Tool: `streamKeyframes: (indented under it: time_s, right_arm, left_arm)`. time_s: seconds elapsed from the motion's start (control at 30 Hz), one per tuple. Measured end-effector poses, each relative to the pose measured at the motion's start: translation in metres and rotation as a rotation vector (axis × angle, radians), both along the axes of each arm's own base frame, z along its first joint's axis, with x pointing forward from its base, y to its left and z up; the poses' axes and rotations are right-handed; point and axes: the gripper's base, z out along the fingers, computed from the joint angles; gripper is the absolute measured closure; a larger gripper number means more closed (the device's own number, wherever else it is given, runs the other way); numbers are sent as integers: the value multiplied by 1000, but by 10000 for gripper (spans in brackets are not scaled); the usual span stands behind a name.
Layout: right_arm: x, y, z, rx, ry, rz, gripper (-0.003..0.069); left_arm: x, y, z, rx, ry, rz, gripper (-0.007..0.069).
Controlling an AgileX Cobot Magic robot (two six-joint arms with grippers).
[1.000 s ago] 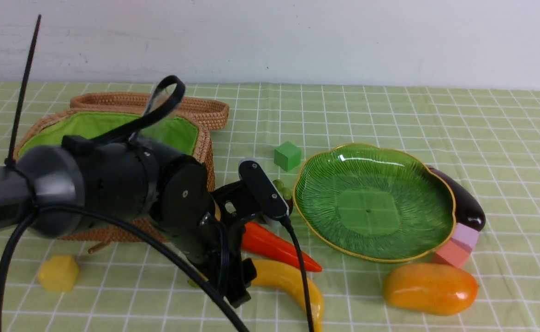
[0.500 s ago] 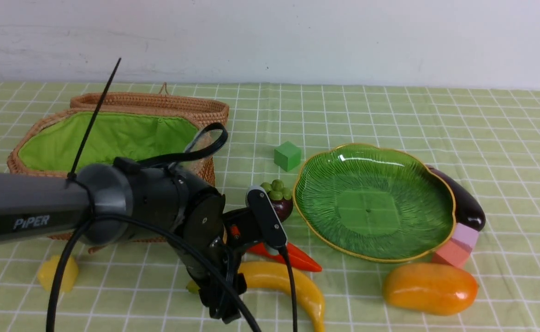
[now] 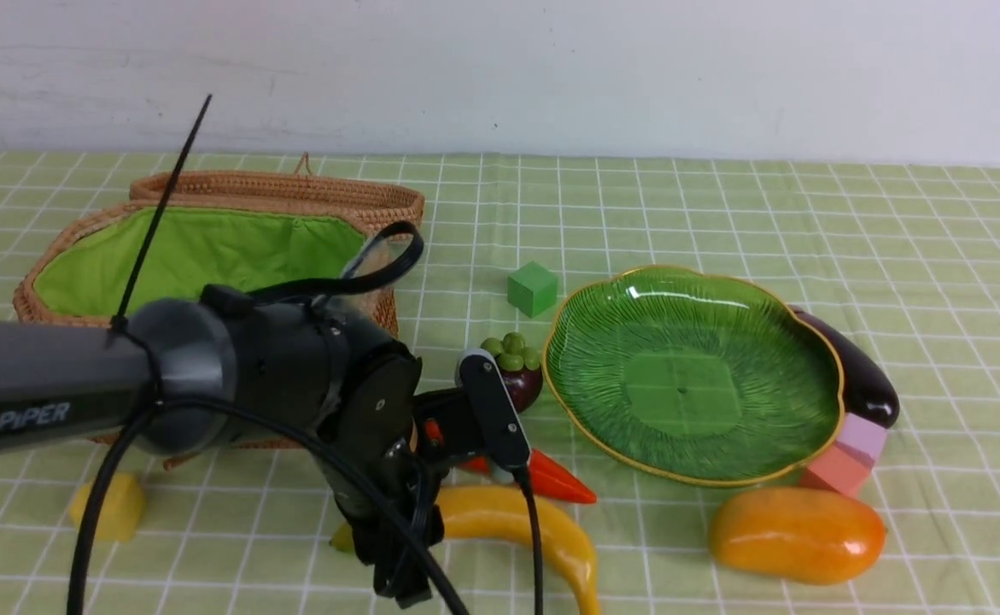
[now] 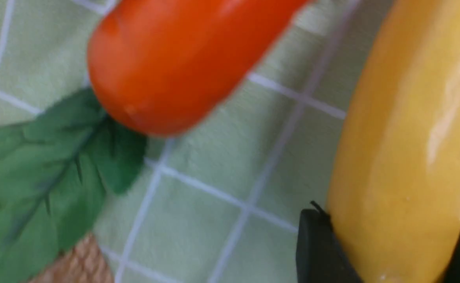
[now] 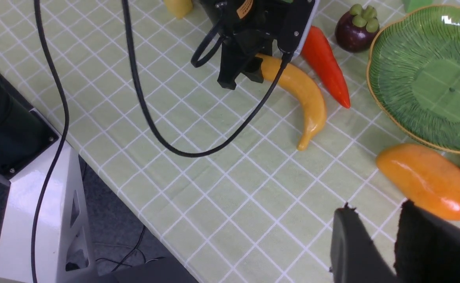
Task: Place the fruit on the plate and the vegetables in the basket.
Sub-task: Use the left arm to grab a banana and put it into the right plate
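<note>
Progress: nothing sorted so far. Plate lay bare at right of centre. Basket at far left showed only green lining, though its near floor was hidden behind the left arm, so the radish, seen nowhere, might have been inside.

Left gripper was down at near centre, fingers closed against both sides of the banana at its stem end, the fruit lying on the cloth. Carrot lay just beyond it. Mangosteen sat just left of the plate, mango by its near rim, eggplant against its right rim.

Right gripper hung over the near right, fingers almost together, holding nothing.

Left to do: three fruits to the plate; carrot and eggplant, at least, to the basket.
</note>
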Motion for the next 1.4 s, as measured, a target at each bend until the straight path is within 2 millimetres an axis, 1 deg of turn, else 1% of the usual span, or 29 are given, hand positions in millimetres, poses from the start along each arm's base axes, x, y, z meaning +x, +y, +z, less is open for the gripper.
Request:
streamKeyframes:
  time_s: [0.1,0.2,0.23,0.27,0.33,0.37,0.47,0.5,0.57,0.63,0.7,0.73,0.77,0.8,0.87,1.0,1.07,1.13,1.23,1.3,1.4]
  right_arm:
    - [0,0,0,0,0,0,473]
    - [1,-1,0,-9,-5,-11,472]
    - [1,-1,0,-7,-4,-13,472]
    - [3,-2,1,-1,-15,-37,472]
    - [6,-3,2,12,-37,-71,472]
    - [9,-4,4,22,-60,-100,470]
    - [15,-7,8,45,-103,-177,470]
    - [17,-9,9,52,-120,-207,470]
    - [19,-10,10,54,-135,-234,468]
    - [23,-13,13,73,-161,-292,468]
    - [25,-16,14,77,-171,-328,468]
    - [25,-16,14,80,-170,-338,468]
    - [26,-17,14,84,-172,-353,468]
    - [26,-17,14,85,-171,-354,468]
    - [26,-17,14,95,-163,-364,468]
    - [25,-18,13,94,-143,-371,468]
    - [25,-17,12,92,-132,-371,468]
    - [24,-17,11,88,-117,-368,468]
    - [24,-17,11,87,-110,-365,466]
    - [24,-17,11,87,-110,-365,465]
    - [23,-17,11,88,-108,-364,461]
  left_arm:
    - [-17,-7,26,-21,-33,-47,323]
    - [-31,-17,53,-107,-99,-83,323]
    - [-30,-17,53,-111,-103,-82,323]
    - [-30,-23,62,-179,-142,-70,323]
    - [-26,-30,71,-262,-182,-36,323]
    - [-19,-38,79,-331,-213,-6,323]
    - [0,-56,93,-463,-287,40,323]
    - [11,-67,93,-507,-310,52,323]
    - [22,-77,92,-536,-322,62,323]
    - [44,-97,89,-585,-339,82,323]
    - [59,-110,77,-594,-327,101,323]
    - [64,-115,77,-602,-329,106,323]
    - [73,-123,67,-595,-317,113,323]
    - [73,-123,67,-594,-314,114,323]
    - [84,-132,59,-587,-301,122,323]
    - [93,-139,48,-564,-288,122,315]
    - [95,-139,43,-539,-285,117,281]
    - [96,-138,38,-509,-279,110,225]
    - [95,-137,36,-484,-271,105,166]
    - [95,-136,36,-478,-268,105,146]
    - [94,-135,34,-450,-248,107,134]
